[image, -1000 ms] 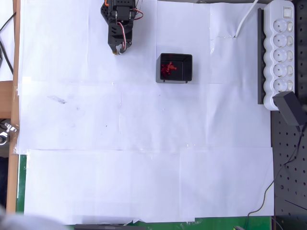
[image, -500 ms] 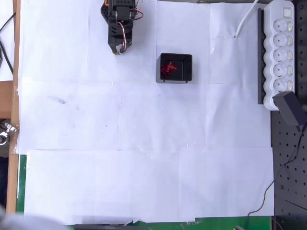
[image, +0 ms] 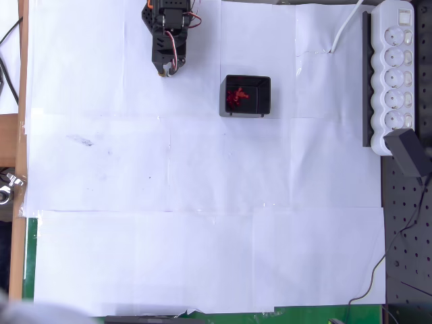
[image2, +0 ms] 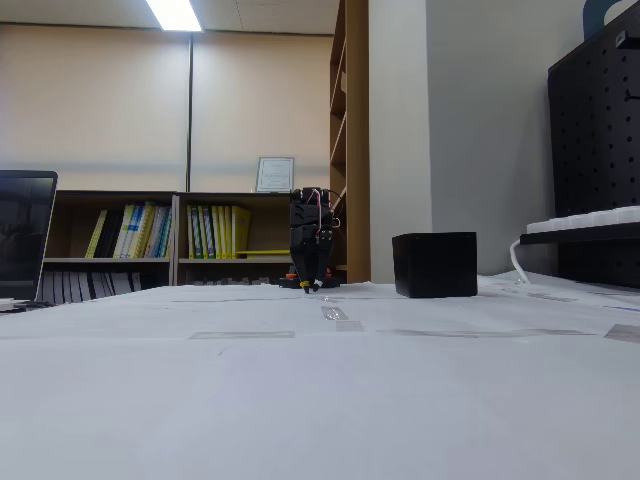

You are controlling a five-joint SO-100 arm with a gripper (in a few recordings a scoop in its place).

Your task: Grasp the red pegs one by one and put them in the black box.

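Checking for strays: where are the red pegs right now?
In the overhead view, the tiny dark red pegs lie clustered inside the small black plastic box, right of the hand.

An office: far bookshelves (image2: 150,240) full of binders, a framed certificate (image2: 274,174), ceiling strip light (image2: 176,14), laptop (image2: 25,232) at left.

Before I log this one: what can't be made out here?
- Red pegs: a clump too small to count in the overhead view; the black box wall hides them in the fixed view.
- Gripper: folded under the arm, too small in both views to tell open from shut.
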